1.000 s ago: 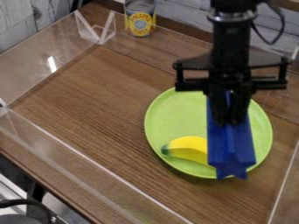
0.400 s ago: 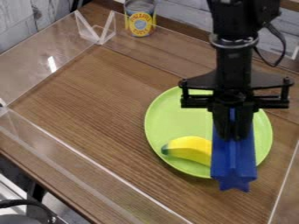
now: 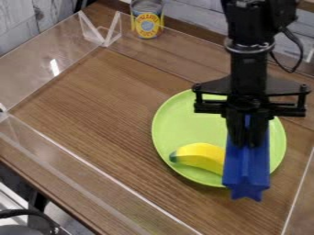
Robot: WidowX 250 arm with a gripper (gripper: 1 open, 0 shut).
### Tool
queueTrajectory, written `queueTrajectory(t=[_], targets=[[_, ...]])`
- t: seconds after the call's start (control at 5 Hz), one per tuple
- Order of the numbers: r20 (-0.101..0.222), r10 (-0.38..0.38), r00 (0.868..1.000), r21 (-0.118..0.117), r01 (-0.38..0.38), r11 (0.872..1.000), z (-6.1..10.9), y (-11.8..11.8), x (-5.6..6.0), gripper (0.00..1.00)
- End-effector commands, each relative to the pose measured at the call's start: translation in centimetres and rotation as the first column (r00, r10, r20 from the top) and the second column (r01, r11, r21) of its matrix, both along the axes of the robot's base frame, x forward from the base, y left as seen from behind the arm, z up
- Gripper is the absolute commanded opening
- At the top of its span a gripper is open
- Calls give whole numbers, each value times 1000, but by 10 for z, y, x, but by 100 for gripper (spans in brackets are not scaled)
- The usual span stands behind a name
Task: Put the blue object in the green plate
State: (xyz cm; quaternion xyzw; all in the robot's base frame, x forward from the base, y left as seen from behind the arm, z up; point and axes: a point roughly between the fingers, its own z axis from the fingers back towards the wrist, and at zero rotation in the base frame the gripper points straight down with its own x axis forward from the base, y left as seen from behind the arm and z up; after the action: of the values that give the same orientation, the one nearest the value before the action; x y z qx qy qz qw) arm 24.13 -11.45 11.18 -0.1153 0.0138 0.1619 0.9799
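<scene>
On the right side of the wooden table (image 3: 98, 101), the green plate (image 3: 178, 119) holds a yellow banana (image 3: 199, 157) at its near edge. Above the plate's near right part hangs the blue object (image 3: 249, 170), roughly level and clamped at its far end by the gripper (image 3: 251, 119), whose jaws are closed narrow on it; its near end reaches past the plate's near rim in this view. A yellow can (image 3: 147, 23) stands far off at the back. Compared with a second ago, the block has shifted slightly right and hangs straighter.
</scene>
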Motion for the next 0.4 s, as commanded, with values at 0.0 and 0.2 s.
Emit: queueTrajectory(t=[0.0,0.2], targets=[[62,-10,998,-20,11,1000,14,-1,12,0],[76,-35,996,-18,37,999,15,1,15,0]])
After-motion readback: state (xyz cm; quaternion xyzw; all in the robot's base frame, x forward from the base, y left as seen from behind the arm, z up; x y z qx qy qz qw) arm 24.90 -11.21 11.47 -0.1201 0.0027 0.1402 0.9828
